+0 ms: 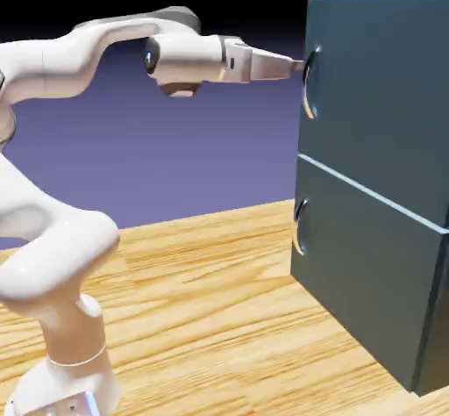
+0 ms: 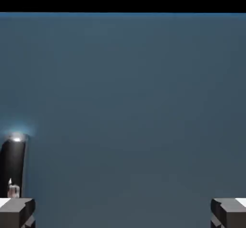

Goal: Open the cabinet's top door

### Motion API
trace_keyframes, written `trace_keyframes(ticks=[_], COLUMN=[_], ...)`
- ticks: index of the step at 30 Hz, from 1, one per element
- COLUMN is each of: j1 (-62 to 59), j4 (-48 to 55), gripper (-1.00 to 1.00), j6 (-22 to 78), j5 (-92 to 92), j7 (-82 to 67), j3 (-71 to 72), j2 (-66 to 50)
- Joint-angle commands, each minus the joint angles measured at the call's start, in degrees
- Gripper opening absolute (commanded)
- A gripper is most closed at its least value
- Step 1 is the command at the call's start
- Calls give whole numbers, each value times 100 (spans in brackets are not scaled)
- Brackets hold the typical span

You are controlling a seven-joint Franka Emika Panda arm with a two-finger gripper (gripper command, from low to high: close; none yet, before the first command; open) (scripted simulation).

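Blue-violet backdrop [image 1: 202, 160], wooden table [image 1: 210, 318], top door [image 1: 381, 98] shut

Behind everything you have that backdrop, fading to black at the top; below it, the table spreads in pale yellow grain. On the exterior view's right stands the tall, dark teal cabinet [image 1: 432, 344], running past the picture's edge. Your white arm [image 1: 66, 252] rises on the exterior view's left and reaches across to it at upper-door height.

The top door is the cabinet's upper front panel, lying closed above the lower panel [image 1: 368, 269], with a pale seam between them. In the hand view, it fills most of what you see, under a black strip.

Your gripper [image 1: 298, 66] is open, its fingers wide apart and nothing gripped. It sits at the upper part of the top door's curved handle [image 1: 308, 89]; you cannot tell whether they touch. In the hand view, that handle lines up with the left-hand fingertip [image 2: 17, 212], rather than between the two. A similar lower handle [image 1: 298, 230] sits beneath.
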State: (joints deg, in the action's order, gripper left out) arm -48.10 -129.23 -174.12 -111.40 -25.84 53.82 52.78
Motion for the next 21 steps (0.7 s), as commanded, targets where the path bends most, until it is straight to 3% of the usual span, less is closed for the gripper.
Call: trace_keyframes(ticks=[1, 12, 19, 20, 21], j1=[-109, -1310, -2371, -2371, -2371], j4=[71, 853, 1639, 1639, 1639], gripper=[0, 0, 0, -100, -100], j6=[0, -3, 129, 129, 129], j5=[-250, -2991, -3105, -3105, -3105], j7=[-153, -1834, -1788, -1788, -1788], j3=[121, 1445, 2010, 2011, 2011], j2=[45, 540, 425, 425, 425])
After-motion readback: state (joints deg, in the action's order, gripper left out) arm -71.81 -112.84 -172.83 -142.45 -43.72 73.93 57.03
